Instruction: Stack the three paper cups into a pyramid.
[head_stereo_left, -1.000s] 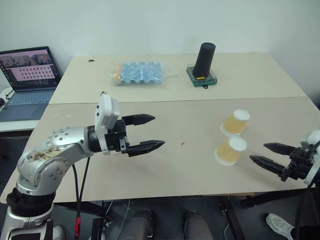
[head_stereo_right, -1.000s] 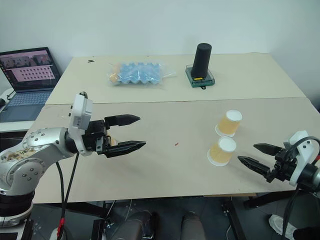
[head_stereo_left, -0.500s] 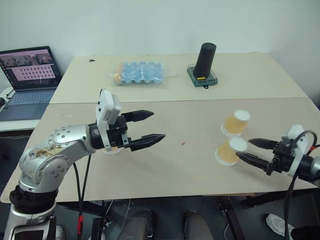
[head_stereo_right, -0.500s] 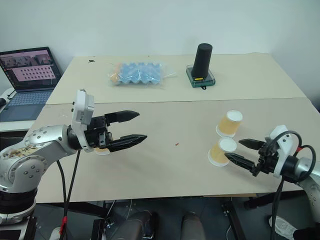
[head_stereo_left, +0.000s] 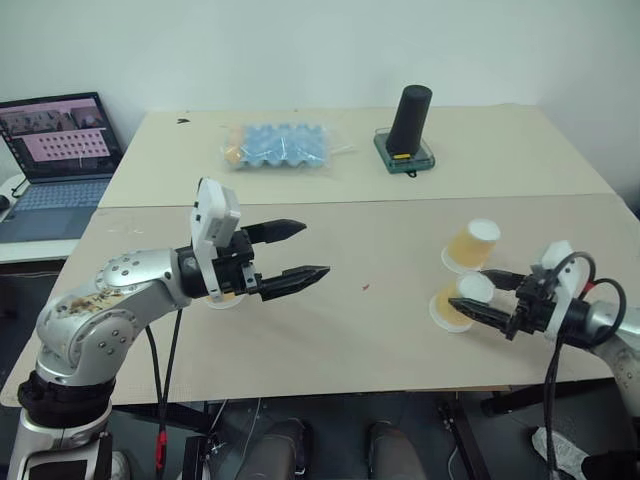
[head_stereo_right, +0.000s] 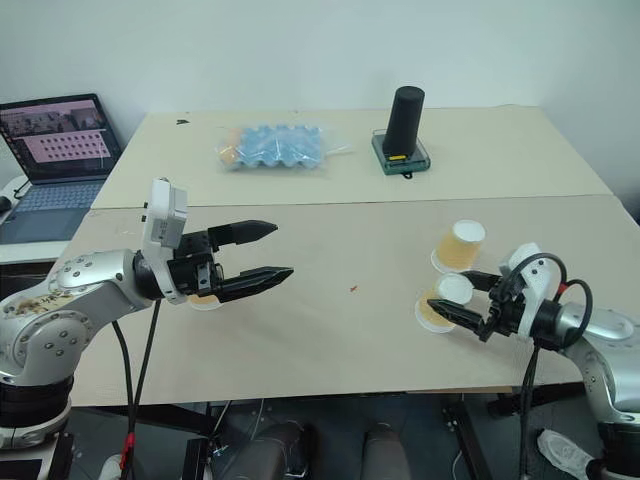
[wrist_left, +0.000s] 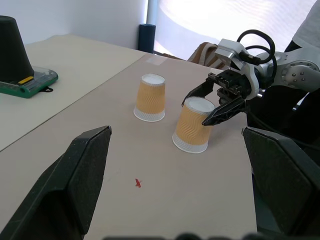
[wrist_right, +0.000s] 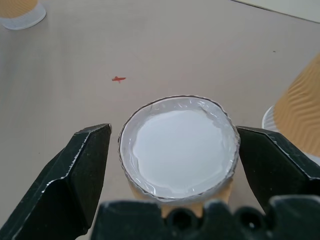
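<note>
— Cups first: where are they sitting?

— Two paper cups are standing upside down, just beside each other, well to the front and right of the black cylinder (head_stereo_left: 409, 120). The nearer cup (head_stereo_left: 462, 301) is touching nothing on its sides; the farther cup (head_stereo_left: 472, 244) is standing just behind it. A third cup (head_stereo_right: 205, 296) is peeking out behind the left gripper (head_stereo_left: 297, 251), far to the left of the cylinder and mostly hidden.

— What are the claws doing?

— The right gripper (head_stereo_left: 482, 293) is spread wide, its fingers (wrist_right: 75, 175) lying on both sides of the nearer cup's white base, apart from it. It is grasping nothing. The left gripper is also released, hovering over the table (head_stereo_left: 330, 330) with nothing between its fingers.

— Anything else near the cylinder?

— A blue egg tray in plastic wrap (head_stereo_left: 281, 146) is lying to its left, and a laptop (head_stereo_left: 55, 145) is standing farther left.
</note>
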